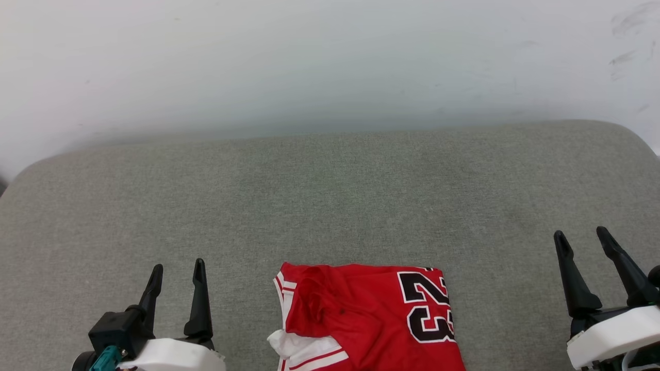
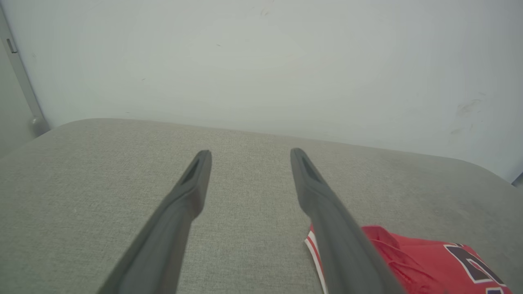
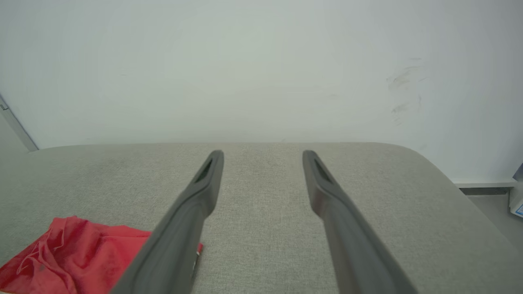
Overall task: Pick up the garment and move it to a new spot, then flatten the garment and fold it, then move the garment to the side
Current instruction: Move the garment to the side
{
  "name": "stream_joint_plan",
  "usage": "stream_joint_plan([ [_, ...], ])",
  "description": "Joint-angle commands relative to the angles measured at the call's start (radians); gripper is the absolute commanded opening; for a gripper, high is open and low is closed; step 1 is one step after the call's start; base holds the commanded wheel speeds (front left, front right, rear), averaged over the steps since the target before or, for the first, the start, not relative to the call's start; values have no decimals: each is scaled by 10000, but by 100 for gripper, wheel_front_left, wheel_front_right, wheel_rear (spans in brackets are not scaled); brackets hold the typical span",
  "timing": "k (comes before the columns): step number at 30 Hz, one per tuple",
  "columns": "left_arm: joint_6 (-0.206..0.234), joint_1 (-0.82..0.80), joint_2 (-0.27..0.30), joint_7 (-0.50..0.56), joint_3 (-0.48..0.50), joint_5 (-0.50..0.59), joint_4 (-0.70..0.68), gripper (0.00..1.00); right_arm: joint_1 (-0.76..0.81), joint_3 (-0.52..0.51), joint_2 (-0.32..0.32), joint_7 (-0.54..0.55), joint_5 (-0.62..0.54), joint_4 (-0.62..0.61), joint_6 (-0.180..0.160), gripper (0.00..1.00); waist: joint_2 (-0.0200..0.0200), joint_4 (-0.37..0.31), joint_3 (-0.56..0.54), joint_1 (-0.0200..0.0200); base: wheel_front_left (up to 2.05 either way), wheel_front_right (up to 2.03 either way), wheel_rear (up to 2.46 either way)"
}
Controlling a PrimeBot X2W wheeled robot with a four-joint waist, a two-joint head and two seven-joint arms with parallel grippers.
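- While the garment (image 1: 368, 319) lies as a compact red block at the near edge of the grey padded surface (image 1: 330, 196), about midway between left and right, its nearest part runs out of the head view, so its full outline cannot be told.
- Left gripper (image 1: 178, 265) stands to the garment's left with its fingers spread wide and nothing between them. Right gripper (image 1: 581, 232) stands well off to the right, just as wide and just as empty. Neither touches the cloth.
- Straight far and right edges and a white sleeve peeping out at the near-left corner fit a shirt that is already folded. They equally fit a bundle that has yet to be carried off and spread. The pictures do not settle which.
- Either reading ends in a lift and carry, so the same care would apply:
  - The fingers should come down at the cloth's left and right edges rather than on the middle.
  - They should bite through every layer.
  - Both sides should rise level, so that nothing slides loose or drags on the fabric below.
- Loose cloth like this sags between two grips, so a low, slow carry seems wise.
- Readable writing: a large "23" in black with a white outline, lying sideways at the garment's right end. No brand or label can be made out.
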Motion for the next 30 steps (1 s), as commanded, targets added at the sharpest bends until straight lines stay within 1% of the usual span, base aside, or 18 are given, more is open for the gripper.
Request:
stream_joint_plan([
  [1,-14,-104,-29,-47,50,-32,12,100,54,-48,16,-25,42,-57,-1,100,-1,17,1,0,0,0,0],
  [5,-50,-146,-48,-55,94,17,30,100,149,-354,28,444,494,152,-2,100,-1,80,34,0,0,0,0],
  [6,-52,-169,-62,-62,120,18,22,100,164,-453,35,741,814,296,-2,100,-1,95,59,0,0,0,0],
  [8,-52,-229,-91,-72,185,61,-9,100,130,-899,-183,1513,1359,674,-2,100,-1,158,142,0,0,0,0],
  [10,-70,-364,-146,-88,242,121,-52,100,-107,-1359,-403,2382,1984,1087,-1,100,-1,279,308,0,0,0,0],
  [14,-133,-609,-230,-107,405,243,-118,100,-556,-2068,-920,4651,2999,2029,-1,100,-1,602,686,0,0,0,0],
  [16,-191,-691,-322,-117,467,338,-143,100,-723,-2391,-927,5992,3623,2446,-1,100,-1,796,860,0,0,0,0],
  [17,-208,-753,-402,-119,515,362,-160,100,-800,-2453,-970,6628,3745,2570,-1,100,-1,885,958,0,0,0,0],
  [19,-282,-880,-533,-123,591,489,-219,100,-1067,-2648,-574,7901,4369,2786,-1,100,-1,1093,1113,0,0,0,0],
  [20,-358,-909,-647,-123,676,607,-239,100,-1167,-2736,-292,8953,4542,2854,-1,100,-1,1294,1268,0,0,0,0],
  [22,-473,-1072,-813,-124,696,703,-276,100,-1346,-2767,219,9728,4810,2809,-1,100,-1,1481,1509,0,0,0,0],
  [26,-672,-1222,-1061,-126,742,909,-141,100,-1594,-2679,1033,10546,5284,2791,-1,100,-1,1797,1827,0,0,0,0],
  [30,-881,-1428,-1250,-127,785,1085,-31,100,-1829,-2600,1392,10932,6051,3324,-2,100,-1,2025,2033,0,0,0,0],
])
